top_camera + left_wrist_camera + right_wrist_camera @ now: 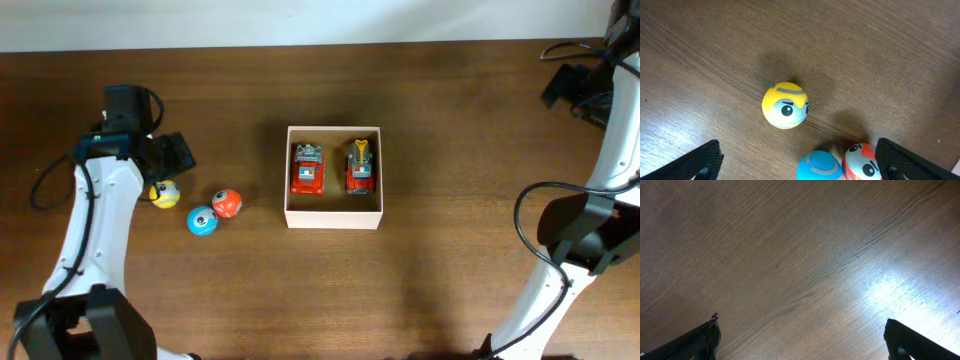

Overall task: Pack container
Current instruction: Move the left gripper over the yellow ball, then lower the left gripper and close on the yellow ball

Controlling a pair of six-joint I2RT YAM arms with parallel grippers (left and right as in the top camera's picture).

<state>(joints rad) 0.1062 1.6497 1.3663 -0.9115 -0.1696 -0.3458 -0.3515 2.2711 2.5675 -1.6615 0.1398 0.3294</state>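
Tan cardboard inside, white walls outside: the container [333,221] sits near the middle of the worktop [460,130]. Two toy trucks lie side by side in it, a red truck [307,168] and a red-and-yellow truck [360,167]. Three painted balls lie loose on the wood on my left side, well apart from the box: a yellow ball [785,105], a blue ball [819,166] and an orange-red ball [861,163], the last two seemingly touching. My left tool [166,160] hangs over the yellow ball, spread to full width and holding nothing. My right tool [802,340] is off at the far right, equally wide and empty, with only bare wood beneath. Judgement: the trucks are packed and the step in hand is the approach to the yellow ball. Next I need to centre the ball between the fingers, descend and close gently, since a round ball may roll away. Only the overhead view shows the box and its load. Only the left wrist view shows the yellow ball lying ahead of the fingers, not between them.
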